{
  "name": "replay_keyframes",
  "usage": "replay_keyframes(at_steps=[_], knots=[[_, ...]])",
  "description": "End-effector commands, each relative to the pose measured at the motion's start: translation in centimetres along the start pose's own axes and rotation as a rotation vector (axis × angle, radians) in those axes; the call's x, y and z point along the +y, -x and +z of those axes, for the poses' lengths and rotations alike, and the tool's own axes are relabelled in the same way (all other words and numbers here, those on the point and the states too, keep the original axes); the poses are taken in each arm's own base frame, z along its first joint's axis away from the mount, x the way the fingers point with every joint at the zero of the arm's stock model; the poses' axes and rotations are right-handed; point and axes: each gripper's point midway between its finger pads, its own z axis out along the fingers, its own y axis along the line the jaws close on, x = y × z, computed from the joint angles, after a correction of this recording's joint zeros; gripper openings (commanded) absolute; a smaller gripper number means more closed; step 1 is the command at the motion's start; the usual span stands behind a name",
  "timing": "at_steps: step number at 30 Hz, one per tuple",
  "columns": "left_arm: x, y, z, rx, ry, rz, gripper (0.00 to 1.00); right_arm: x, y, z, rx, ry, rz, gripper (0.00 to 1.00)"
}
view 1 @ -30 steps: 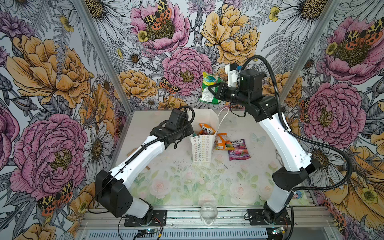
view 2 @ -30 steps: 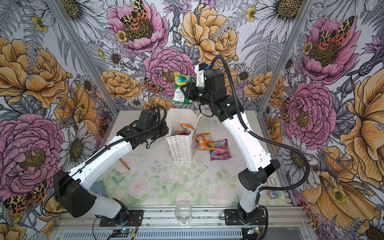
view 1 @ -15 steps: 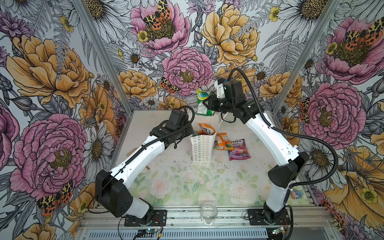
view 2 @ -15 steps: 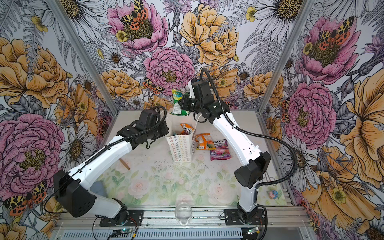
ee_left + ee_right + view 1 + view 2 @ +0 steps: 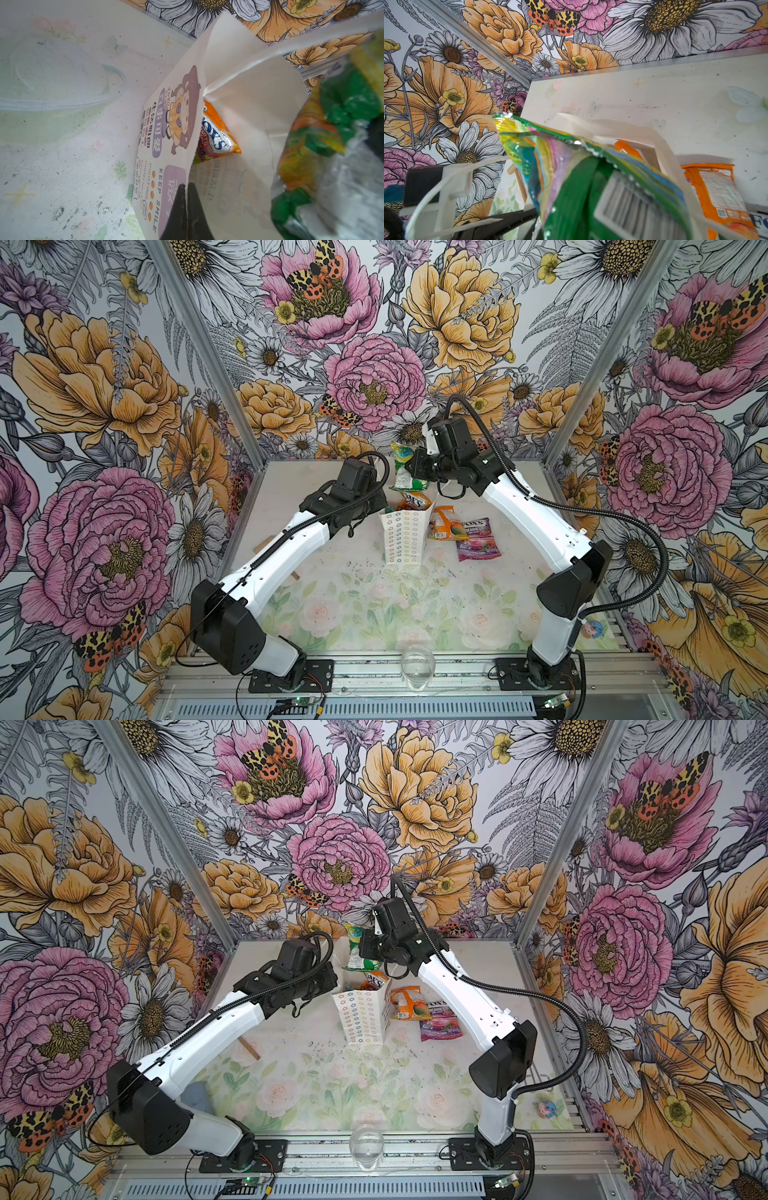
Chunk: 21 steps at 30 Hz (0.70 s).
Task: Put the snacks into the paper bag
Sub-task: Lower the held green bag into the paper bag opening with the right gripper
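White paper printed with rows of small flower outlines, the bag (image 5: 404,537) stands upright near the middle of the table (image 5: 332,614) with its mouth open. An orange packet (image 5: 218,138) lettered FOX'S lies inside, and its top shows above the rim in both top views. The left gripper (image 5: 187,188) is clenched on the bag's left rim, with the paper edge running between its black fingers (image 5: 178,207). Just above the back of the mouth hangs a green packet (image 5: 405,484), grasped at one side by the right gripper (image 5: 413,468); whether its lower edge touches the rim I cannot tell. Just right of the bag a second orange packet (image 5: 446,524) lies flat, touching a purple packet (image 5: 478,539) beyond it. A clear glass (image 5: 417,664) stands at the front rail.
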Motion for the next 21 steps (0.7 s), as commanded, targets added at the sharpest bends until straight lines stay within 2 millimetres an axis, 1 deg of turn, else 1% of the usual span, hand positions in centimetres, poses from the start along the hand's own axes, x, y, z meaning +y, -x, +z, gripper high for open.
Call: replay_keyframes(at_steps=[1,8,14,21], knots=[[-0.8,0.5,-0.9,-0.018,-0.029,0.007,0.0,0.8,0.5,-2.2,-0.048,0.005,-0.026,0.0],[-0.9,0.5,-0.9,-0.015,-0.031,0.007,0.0,0.6,-1.2,-1.8,-0.019,-0.019,-0.029,0.0],[-0.8,0.3,-0.9,-0.013,-0.028,0.007,0.0,0.6,-2.2,-1.9,-0.004,-0.024,-0.022,0.0],[-0.9,0.1,-1.0,-0.011,-0.03,0.007,0.0,1.0,-3.4,-2.4,0.012,-0.018,-0.012,0.03]])
